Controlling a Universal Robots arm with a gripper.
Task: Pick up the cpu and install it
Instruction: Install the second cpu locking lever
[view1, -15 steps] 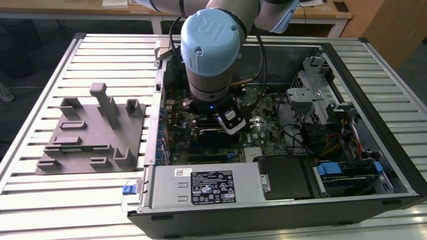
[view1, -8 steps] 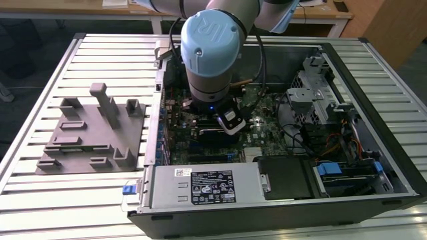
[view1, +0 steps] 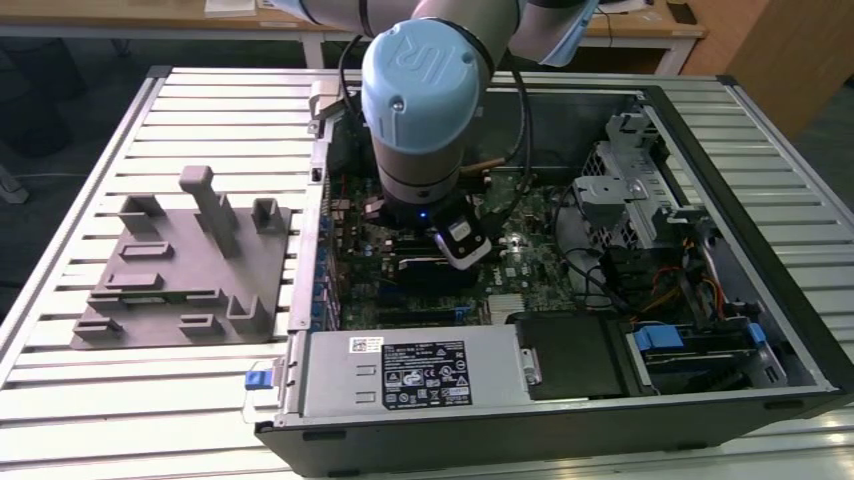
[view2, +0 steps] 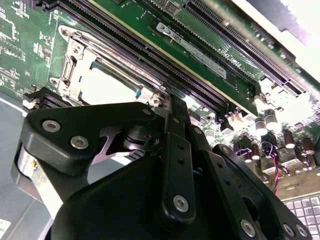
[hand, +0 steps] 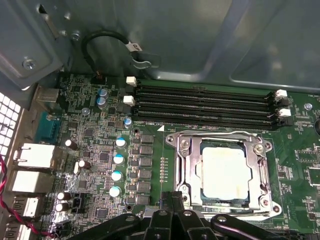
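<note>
cpu: we see it (hand: 226, 172) lying flat in the socket (hand: 222, 172) on the motherboard (hand: 100, 160), pale silvery top facing up out of the case. It is square, so we can name no long axis; its edges run parallel to the socket frame and to the memory slots (hand: 205, 105) beside the socket. In the second wrist view the cpu (view2: 107, 86) shows just past the gripper's black links.

gripper: in the exterior view it (view1: 447, 262) hangs inside the open computer case (view1: 747, 180), low over the motherboard. In the first wrist view the fingers (hand: 172, 197) reach to the socket's near edge. They are shut, and we see nothing between them.

surface: the case lies on its side on a slatted metal counter (view1: 107, 400). A grey fixture plate (view1: 180, 265) with upright blocks sits on the counter beside the case, on the exterior view's left.

room: wooden desks (view1: 641, 25) stand behind the counter.

edges: the socket frame rims the cpu on all sides, the memory slots lie close along one side of the socket, and small capacitors (hand: 117, 167) stand near another.
</note>
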